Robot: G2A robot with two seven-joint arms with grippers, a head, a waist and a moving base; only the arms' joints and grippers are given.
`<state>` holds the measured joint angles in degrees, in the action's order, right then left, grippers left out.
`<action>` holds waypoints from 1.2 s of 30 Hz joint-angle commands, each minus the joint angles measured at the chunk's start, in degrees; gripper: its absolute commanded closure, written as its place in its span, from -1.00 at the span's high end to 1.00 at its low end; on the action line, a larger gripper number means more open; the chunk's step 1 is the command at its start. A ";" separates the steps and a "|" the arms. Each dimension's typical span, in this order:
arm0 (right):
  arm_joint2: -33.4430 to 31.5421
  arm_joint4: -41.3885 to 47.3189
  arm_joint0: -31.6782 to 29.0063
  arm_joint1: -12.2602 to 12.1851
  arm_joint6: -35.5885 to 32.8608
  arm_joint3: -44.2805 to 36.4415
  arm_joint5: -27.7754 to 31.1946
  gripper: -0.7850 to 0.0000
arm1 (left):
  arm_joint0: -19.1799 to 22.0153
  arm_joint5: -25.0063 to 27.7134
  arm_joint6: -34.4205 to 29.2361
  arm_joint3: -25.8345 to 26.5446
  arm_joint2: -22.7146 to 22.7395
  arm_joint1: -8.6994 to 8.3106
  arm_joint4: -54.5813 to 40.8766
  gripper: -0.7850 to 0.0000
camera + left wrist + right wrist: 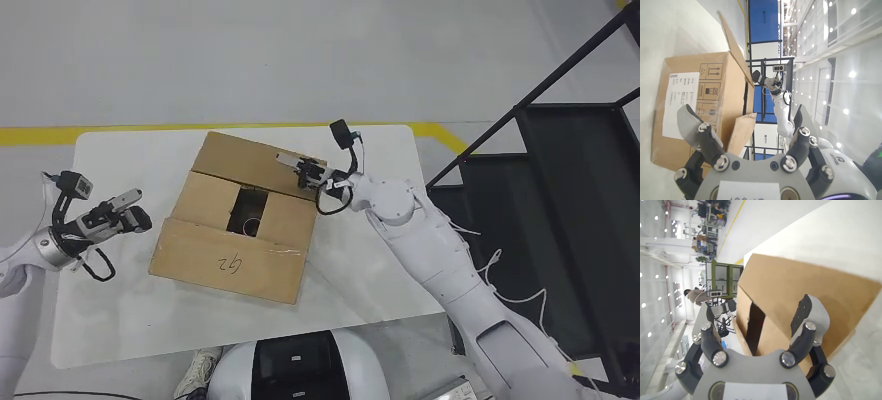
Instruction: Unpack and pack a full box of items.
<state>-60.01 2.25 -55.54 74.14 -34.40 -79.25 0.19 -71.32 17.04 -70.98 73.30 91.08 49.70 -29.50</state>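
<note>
A brown cardboard box [235,235] sits in the middle of the white table [370,290], its top flaps partly apart around a dark gap [248,210]; the contents are too dark to make out. My left gripper [128,203] hangs open and empty to the left of the box, clear of it. The left wrist view has that gripper [743,113] facing the box's labelled side [696,106] and a raised flap [742,130]. My right gripper [305,170] stands open at the far right corner of the box. In the right wrist view it [755,306] spans a flap [800,283] with nothing held.
Black metal stairs [560,170] rise just past the table's right side. A yellow line [100,132] runs along the floor behind the table. Bare table lies in front of the box and to its left.
</note>
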 commanded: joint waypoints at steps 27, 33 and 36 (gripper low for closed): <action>-2.48 7.22 -6.35 -2.29 -18.28 -8.32 7.39 1.00 | -8.25 -0.74 -17.02 8.97 -11.33 -11.96 -1.96 1.00; -2.83 8.15 -6.20 -2.41 -17.82 -7.37 7.24 1.00 | -1.67 -0.68 -16.96 3.93 -16.90 -11.20 -4.33 1.00; -3.28 8.09 -6.42 -2.56 -17.44 -7.27 7.46 1.00 | 1.32 -0.74 -17.02 3.60 -20.63 -10.53 -4.62 1.00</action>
<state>-63.07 10.38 -61.83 71.65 -51.96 -86.51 7.55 -71.18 16.31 -87.98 76.84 72.17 38.93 -34.15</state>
